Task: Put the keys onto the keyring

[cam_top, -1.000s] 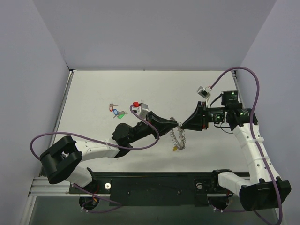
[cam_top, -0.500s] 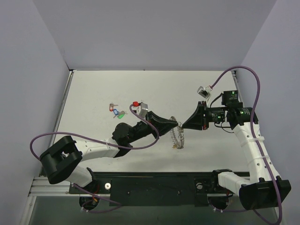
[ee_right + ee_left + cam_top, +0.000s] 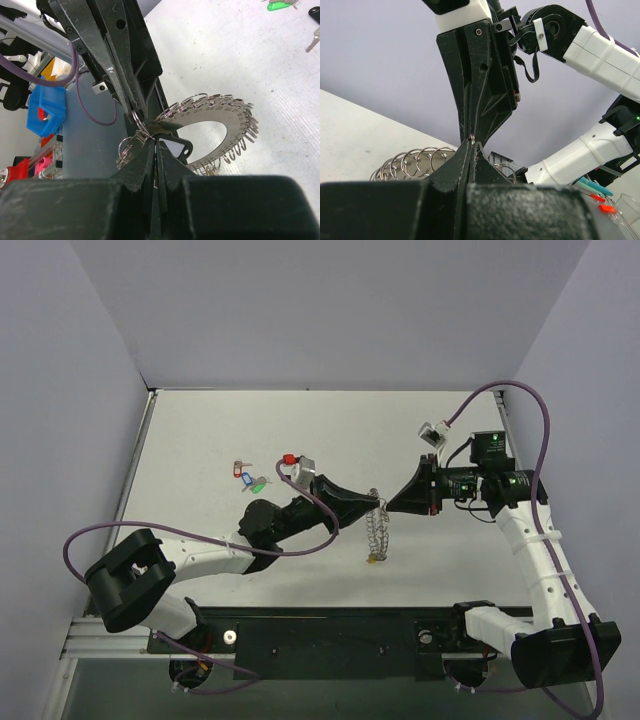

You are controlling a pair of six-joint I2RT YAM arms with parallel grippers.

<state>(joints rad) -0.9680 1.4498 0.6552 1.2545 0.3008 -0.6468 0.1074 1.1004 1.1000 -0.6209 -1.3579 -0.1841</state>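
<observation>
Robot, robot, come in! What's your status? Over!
Both shut: left pincer and right pincer pinch the keyring tip to tip. It dangles beneath them. Loose keys lie on the table to the left, none held.

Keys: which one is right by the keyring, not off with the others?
The yellow-tagged key, at the keyring's near end. The red key, blue key and green key lie apart, farther left.

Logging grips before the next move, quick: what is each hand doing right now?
Left hand: closed, pinching the keyring.
Right hand: closed on the keyring too, tips meeting the left's.
</observation>
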